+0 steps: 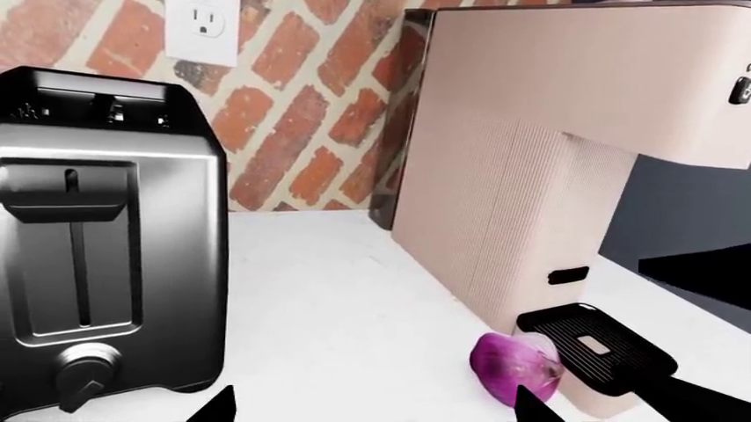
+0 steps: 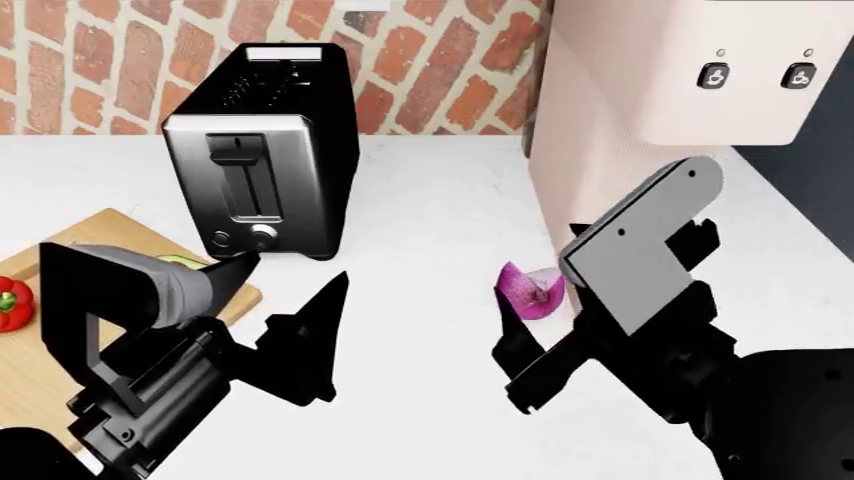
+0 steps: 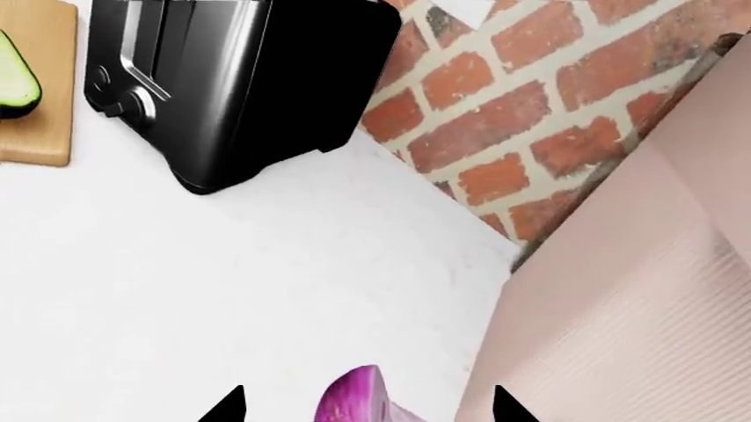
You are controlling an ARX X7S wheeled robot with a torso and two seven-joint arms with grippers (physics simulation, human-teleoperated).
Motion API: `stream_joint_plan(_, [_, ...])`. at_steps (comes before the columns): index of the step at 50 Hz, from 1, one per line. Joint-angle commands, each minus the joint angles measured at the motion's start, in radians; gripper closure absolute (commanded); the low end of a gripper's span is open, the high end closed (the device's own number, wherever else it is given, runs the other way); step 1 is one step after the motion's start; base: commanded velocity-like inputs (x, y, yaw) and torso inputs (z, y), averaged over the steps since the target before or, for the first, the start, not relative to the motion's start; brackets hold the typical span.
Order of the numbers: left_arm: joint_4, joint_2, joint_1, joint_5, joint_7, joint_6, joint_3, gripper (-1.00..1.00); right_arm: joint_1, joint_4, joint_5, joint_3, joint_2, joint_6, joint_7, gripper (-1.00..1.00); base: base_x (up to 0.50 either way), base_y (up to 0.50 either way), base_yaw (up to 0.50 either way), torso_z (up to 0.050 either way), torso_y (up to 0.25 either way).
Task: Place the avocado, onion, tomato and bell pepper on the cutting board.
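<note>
Remaining: onion (image 2: 531, 290) on worktop (image 2: 427, 230), right hand (image 3: 364, 406) spread around it.
Done: avocado (image 3: 14, 83), bell pepper (image 2: 11, 304) on cutting board (image 2: 54, 340).
Tomato: unseen.

On the white counter (image 2: 427, 230) the onion (image 2: 529, 289) lies just beside the pink coffee machine (image 2: 667, 90), in front of its base. The right gripper (image 2: 523, 350) hangs near it with its fingers spread, on the near side of the onion. The left gripper (image 2: 287, 300) is also spread open, near the black toaster (image 2: 260, 150). At the far left, the bell pepper (image 2: 11, 303) sits on the cutting board (image 2: 80, 235). A brick wall (image 2: 120, 60) stands behind.
</note>
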Motion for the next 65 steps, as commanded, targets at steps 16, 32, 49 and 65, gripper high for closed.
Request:
stream_joint_plan(16, [-0.008, 0.0, 0.016, 0.021, 0.012, 0.008, 0.004, -1.0, 0.128, 0.035, -0.163, -0.174, -0.097, 0.145, -0.113, -1.0, 0.0, 0.0, 0.0, 0.0, 0.0])
stream_joint_plan(32, [-0.017, 0.007, 0.0, 0.021, 0.008, 0.005, 0.021, -1.0, 0.104, 0.049, -0.234, -0.231, -0.094, 0.124, -0.171, -1.0, 0.0, 0.0, 0.0, 0.0, 0.0])
stream_joint_plan(49, [-0.015, 0.002, 0.011, 0.022, 0.011, 0.014, 0.017, -1.0, 0.1, 0.113, -0.325, -0.289, -0.105, 0.1, -0.223, -1.0, 0.0, 0.0, 0.0, 0.0, 0.0])
stream_joint_plan(65, [-0.021, 0.002, 0.025, 0.032, 0.02, 0.024, 0.014, -1.0, 0.102, 0.154, -0.374, -0.34, -0.108, 0.102, -0.254, -1.0, 0.0, 0.0, 0.0, 0.0, 0.0])
